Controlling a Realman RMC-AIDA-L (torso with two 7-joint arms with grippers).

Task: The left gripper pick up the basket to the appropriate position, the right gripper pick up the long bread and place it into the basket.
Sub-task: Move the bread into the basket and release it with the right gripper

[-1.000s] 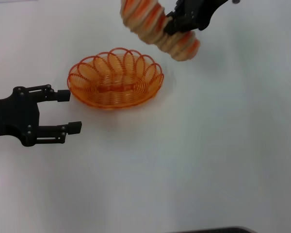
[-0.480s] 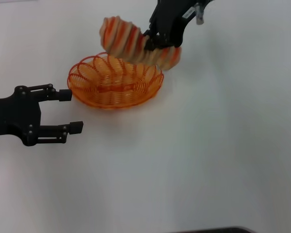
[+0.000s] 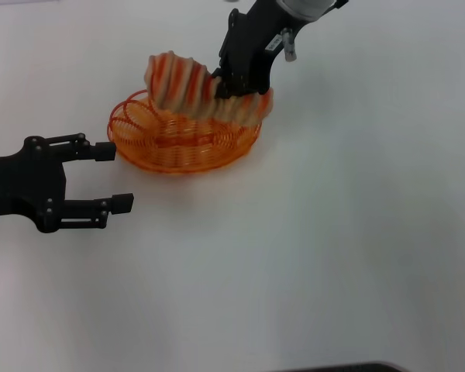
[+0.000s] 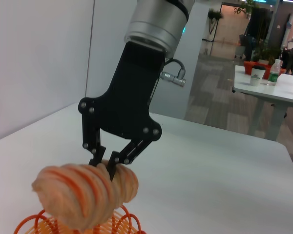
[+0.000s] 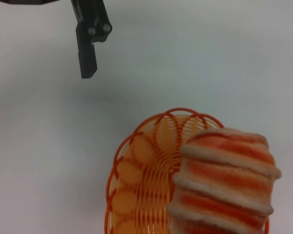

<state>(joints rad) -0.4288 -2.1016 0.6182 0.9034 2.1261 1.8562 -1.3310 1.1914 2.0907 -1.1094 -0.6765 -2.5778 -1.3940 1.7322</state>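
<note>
A white table (image 3: pixel 310 256) spreads under my two black arms. On it, toward the far side, sits the orange wire basket (image 3: pixel 163 147), oval with a looped rim, resting flat on the surface. Above its far half hangs the bread (image 3: pixel 187 89), tan with orange-red stripes, tilted so one rounded end rises over the basket's left part while the other end dips toward the right rim. My right gripper (image 3: pixel 231 84) reaches down from the far side and pinches the bread across its body, fingers clamped on either flank; the left wrist view shows those two fingers closing on the loaf (image 4: pixel 88 192) from above, with the basket's orange loops (image 4: pixel 122 224) just beneath. From the right wrist view the bread (image 5: pixel 224 180) covers one side of the basket (image 5: pixel 136 185), whose ribbed floor shows bare on the other side. I cannot tell whether the loaf touches the wire. My left gripper (image 3: pixel 115 177) hovers above the table at the left, jaws spread wide and holding nothing, its upper fingertip just beside the basket's left rim, apart from it.
</note>
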